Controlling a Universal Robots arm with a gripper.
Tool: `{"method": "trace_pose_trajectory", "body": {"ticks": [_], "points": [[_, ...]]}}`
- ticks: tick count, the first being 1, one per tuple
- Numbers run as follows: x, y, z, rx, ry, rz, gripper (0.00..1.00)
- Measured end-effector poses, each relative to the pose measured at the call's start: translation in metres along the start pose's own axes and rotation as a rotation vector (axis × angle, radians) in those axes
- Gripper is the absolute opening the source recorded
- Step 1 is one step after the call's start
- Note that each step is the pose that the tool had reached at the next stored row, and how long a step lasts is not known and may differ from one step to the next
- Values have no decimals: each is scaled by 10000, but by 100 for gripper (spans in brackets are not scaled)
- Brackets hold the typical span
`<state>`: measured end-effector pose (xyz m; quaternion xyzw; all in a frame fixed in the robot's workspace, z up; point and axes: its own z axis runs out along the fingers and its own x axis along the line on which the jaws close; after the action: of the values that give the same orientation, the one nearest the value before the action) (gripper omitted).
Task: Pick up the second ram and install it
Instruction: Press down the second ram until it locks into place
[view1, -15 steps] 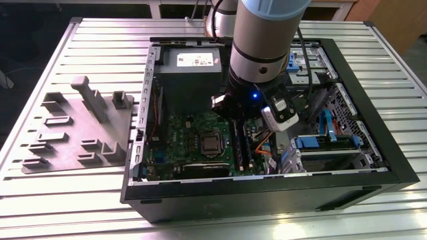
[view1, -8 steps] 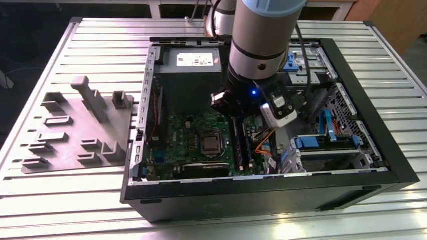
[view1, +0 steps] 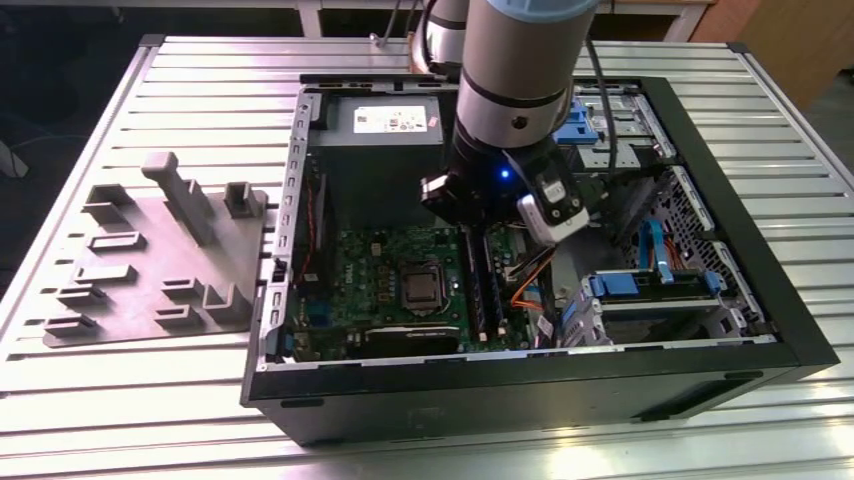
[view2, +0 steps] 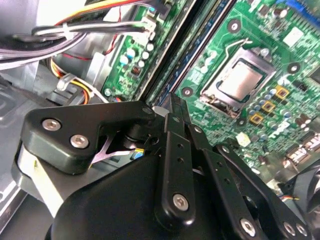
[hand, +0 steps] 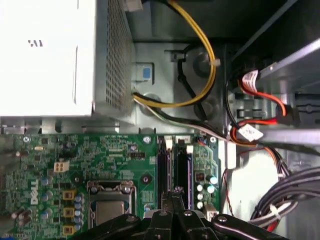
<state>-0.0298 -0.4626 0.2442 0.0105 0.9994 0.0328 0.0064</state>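
One long, narrow bluish-green circuit-board stick, the second ram (hand: 183, 170), appears to stand on edge in one of two long black plastic slot rails (hand: 165, 170) on the green motherboard (hand: 50, 165); whether it is fully seated I cannot tell. The black end effector (hand: 175, 192) hangs just over the far end of those rails, its fingers clenched together with nothing visible between them, as the second wrist view also suggests (view2: 170, 102).

By my judgement the stick is light, stiff and thin, yet fragile: best taken by its long top edge or short ends, kept upright, with no force on the small chips.

Beside the rails sits the square silver processor socket (view2: 240, 80). Beyond them run a yellow cable (hand: 207, 50) and a pale metal power-supply box (hand: 45, 55). All lies inside the open black computer case (view1: 747, 300) on the ribbed metal tabletop (view1: 200, 90), with a grey moulded fixture plate (view1: 147, 260) at the exterior view's left.
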Motion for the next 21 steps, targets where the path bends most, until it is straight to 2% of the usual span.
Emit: {"method": "trace_pose_trajectory", "body": {"ticks": [4, 7, 12, 15, 21], "points": [[9, 81, 6, 10, 1, 2, 10], [11, 103, 10, 88, -4, 22, 10], [13, 118, 44, 97, -25, 391, 10], [14, 153, 63, 96, -27, 406, 10], [15, 168, 131, 93, -27, 406, 10]]}}
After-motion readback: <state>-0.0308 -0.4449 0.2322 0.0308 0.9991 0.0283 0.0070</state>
